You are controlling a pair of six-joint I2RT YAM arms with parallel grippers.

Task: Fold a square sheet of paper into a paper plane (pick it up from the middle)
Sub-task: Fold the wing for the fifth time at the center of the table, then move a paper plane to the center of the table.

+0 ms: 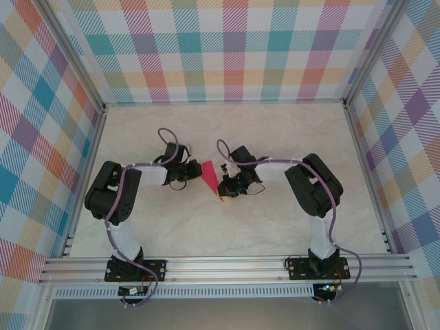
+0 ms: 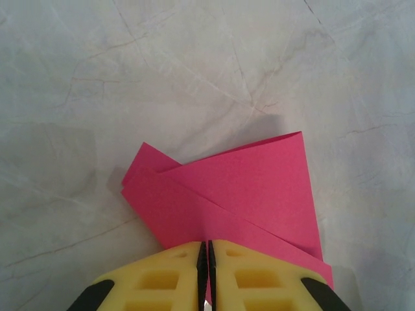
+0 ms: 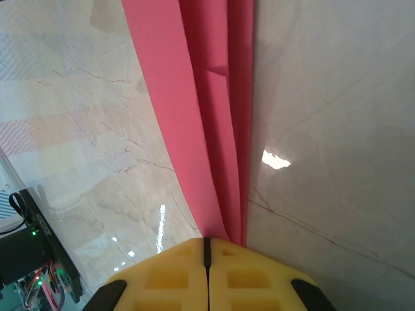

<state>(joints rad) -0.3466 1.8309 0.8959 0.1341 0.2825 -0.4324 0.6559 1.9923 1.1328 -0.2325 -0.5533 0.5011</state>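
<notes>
My left pincer [image 2: 207,245] pinches the plane [image 2: 253,188] at its wide end, my right pincer [image 3: 207,241] its narrow tip; late folds, I judge; next, crease the wings evenly.

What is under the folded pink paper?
The marble table shows around the pink paper, with a shadow past its far edge. The patch directly beneath is covered, so whether paper touches table cannot be told. The left end effector and right end effector pinch it.

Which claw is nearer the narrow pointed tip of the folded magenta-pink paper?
Right. The right claw is shut on the folded magenta-pink paper at its narrow tip. The left claw pinches the wide end, farther from that tip.
</notes>
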